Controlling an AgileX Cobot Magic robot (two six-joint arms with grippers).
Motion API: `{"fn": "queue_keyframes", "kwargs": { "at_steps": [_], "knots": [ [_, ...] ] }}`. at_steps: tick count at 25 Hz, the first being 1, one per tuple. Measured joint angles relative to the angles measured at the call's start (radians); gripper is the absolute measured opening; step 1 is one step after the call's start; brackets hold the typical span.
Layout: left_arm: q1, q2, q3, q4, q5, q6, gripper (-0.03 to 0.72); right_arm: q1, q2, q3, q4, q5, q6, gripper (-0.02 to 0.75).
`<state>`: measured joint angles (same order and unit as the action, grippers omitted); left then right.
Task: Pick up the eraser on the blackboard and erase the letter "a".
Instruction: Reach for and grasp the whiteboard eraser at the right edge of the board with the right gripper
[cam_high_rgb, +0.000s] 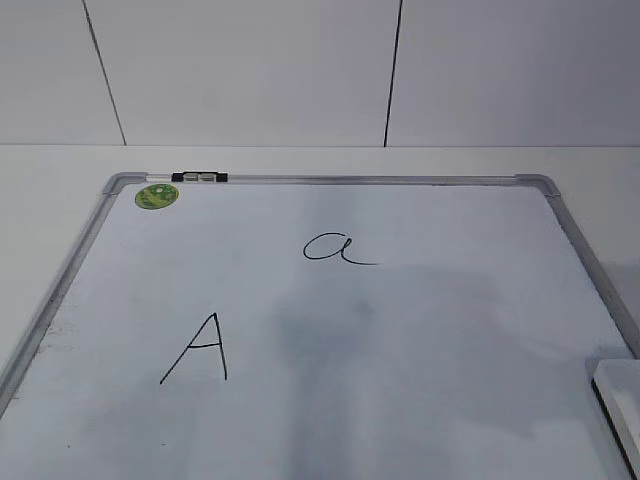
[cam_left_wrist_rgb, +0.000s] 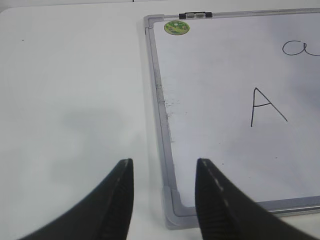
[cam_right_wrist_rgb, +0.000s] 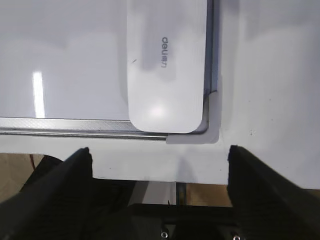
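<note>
The blackboard (cam_high_rgb: 420, 330) is a white dry-erase board with a grey frame, lying flat on the table. The small cursive letter "a" (cam_high_rgb: 338, 249) is near its top middle; it also shows at the right edge of the left wrist view (cam_left_wrist_rgb: 300, 48). The white eraser (cam_right_wrist_rgb: 167, 65) lies in the board's near right corner, and its corner shows in the exterior view (cam_high_rgb: 620, 400). My right gripper (cam_right_wrist_rgb: 160, 152) is open and empty, just short of the eraser over the table's front edge. My left gripper (cam_left_wrist_rgb: 164, 167) is open and empty above the board's near left corner (cam_left_wrist_rgb: 172, 207).
A larger capital "A" (cam_high_rgb: 198, 350) is drawn at the board's lower left. A round green sticker (cam_high_rgb: 157, 196) and a black and white clip (cam_high_rgb: 199, 177) sit at the top left of the frame. White table surface (cam_left_wrist_rgb: 70, 100) lies left of the board.
</note>
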<state>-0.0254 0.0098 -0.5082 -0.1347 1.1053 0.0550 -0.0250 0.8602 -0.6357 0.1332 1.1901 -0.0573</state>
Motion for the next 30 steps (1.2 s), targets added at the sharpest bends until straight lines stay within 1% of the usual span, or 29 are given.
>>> {"fn": "queue_keyframes", "kwargs": {
  "at_steps": [12,19,24,30],
  "knots": [
    [0.0,0.0,0.0,0.0,0.0,0.0,0.307,0.0,0.246,-0.004,0.025,-0.055,-0.027,0.655],
    [0.0,0.0,0.0,0.0,0.0,0.0,0.307,0.0,0.319,-0.029,0.026,-0.104,-0.036,0.635],
    [0.0,0.0,0.0,0.0,0.0,0.0,0.307,0.0,0.362,-0.081,0.026,-0.108,-0.038,0.633],
    [0.0,0.0,0.0,0.0,0.0,0.0,0.307,0.0,0.384,-0.087,0.028,-0.11,-0.038,0.629]
  ]
}}
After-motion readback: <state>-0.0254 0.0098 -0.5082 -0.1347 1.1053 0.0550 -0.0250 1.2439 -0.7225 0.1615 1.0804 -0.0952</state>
